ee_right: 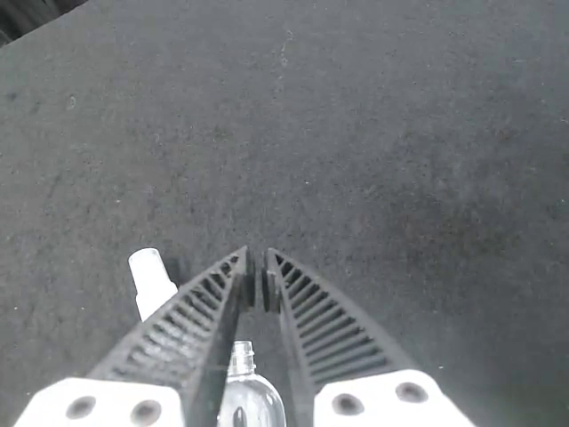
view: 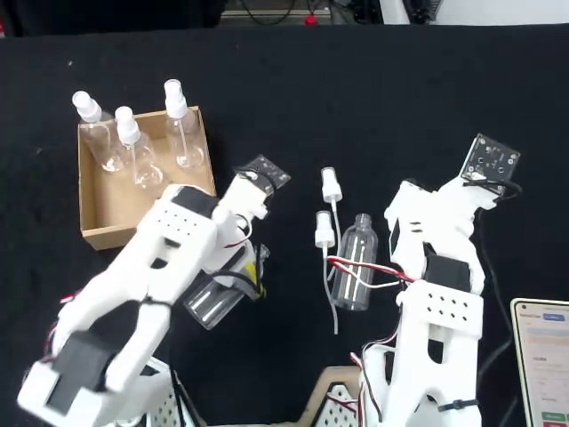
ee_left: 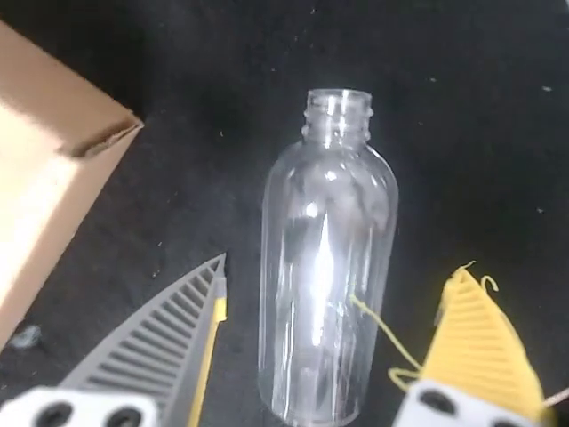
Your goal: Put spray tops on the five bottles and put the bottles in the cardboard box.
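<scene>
My left gripper (ee_left: 342, 265) apart, fingers (ee_left: 169, 338) straddling capless bottle (ee_left: 327, 196) lying near cardboard box (ee_left: 53, 187) corner. Bottle long axis runs along my fingers, neck pointing away. Left arm nearer than right; right gripper (ee_right: 258, 271) together.

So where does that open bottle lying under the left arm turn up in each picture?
High view: the bottle lies low and left of centre, under the left arm.
Left wrist view: the bottle is in the middle, lying on the black cloth.
Right wrist view: the neck at the edge is the other bottle, beside a loose top.
Landmark: the box, whose corner sits near the bottle.
</scene>
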`<move>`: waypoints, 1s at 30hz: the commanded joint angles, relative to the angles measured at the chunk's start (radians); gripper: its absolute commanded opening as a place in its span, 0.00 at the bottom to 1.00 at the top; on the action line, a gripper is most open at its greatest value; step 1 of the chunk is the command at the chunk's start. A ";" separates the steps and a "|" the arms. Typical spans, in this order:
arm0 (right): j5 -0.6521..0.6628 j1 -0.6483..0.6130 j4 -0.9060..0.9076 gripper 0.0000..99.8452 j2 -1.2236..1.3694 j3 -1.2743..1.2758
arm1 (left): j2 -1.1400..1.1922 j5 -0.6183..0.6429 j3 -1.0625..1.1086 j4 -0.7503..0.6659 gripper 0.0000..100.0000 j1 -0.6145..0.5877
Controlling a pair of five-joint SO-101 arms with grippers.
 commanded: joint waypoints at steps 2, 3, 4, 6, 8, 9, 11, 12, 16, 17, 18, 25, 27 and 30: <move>-0.002 0.012 -0.026 0.02 -0.022 -0.058 | 0.117 0.014 -0.059 -0.115 0.36 0.010; -0.002 0.012 -0.026 0.02 -0.022 -0.058 | 0.132 0.014 -0.059 -0.127 0.36 0.008; -0.002 0.012 -0.026 0.02 -0.022 -0.058 | 0.143 0.014 -0.059 -0.141 0.36 0.007; -0.002 0.012 -0.026 0.02 -0.022 -0.058 | 0.141 0.014 -0.050 -0.163 0.36 0.012; -0.002 0.012 -0.026 0.02 -0.022 -0.058 | 0.135 0.014 -0.048 -0.183 0.36 0.016; -0.002 0.012 -0.026 0.02 -0.022 -0.058 | 0.133 0.014 -0.048 -0.189 0.36 0.016; -0.002 0.012 -0.026 0.02 -0.022 -0.058 | 0.132 0.014 -0.047 -0.209 0.36 0.015; -0.002 0.012 -0.026 0.02 -0.022 -0.058 | 0.132 0.012 -0.044 -0.216 0.36 0.012; -0.002 0.012 -0.026 0.02 -0.022 -0.058 | 0.130 -0.002 0.031 -0.279 0.36 0.018; -0.002 0.012 -0.026 0.02 -0.022 -0.058 | 0.130 -0.015 0.054 -0.304 0.36 0.018; -0.002 0.011 -0.026 0.02 -0.022 -0.058 | 0.130 -0.018 0.070 -0.324 0.35 0.018; -0.002 0.009 -0.026 0.02 -0.022 -0.056 | 0.130 -0.020 0.090 -0.319 0.20 0.036; -0.002 0.009 -0.026 0.02 -0.022 -0.056 | 0.129 -0.006 0.079 -0.293 0.18 0.054; -0.002 0.008 -0.026 0.02 -0.021 -0.056 | 0.083 0.011 0.064 -0.239 0.16 0.077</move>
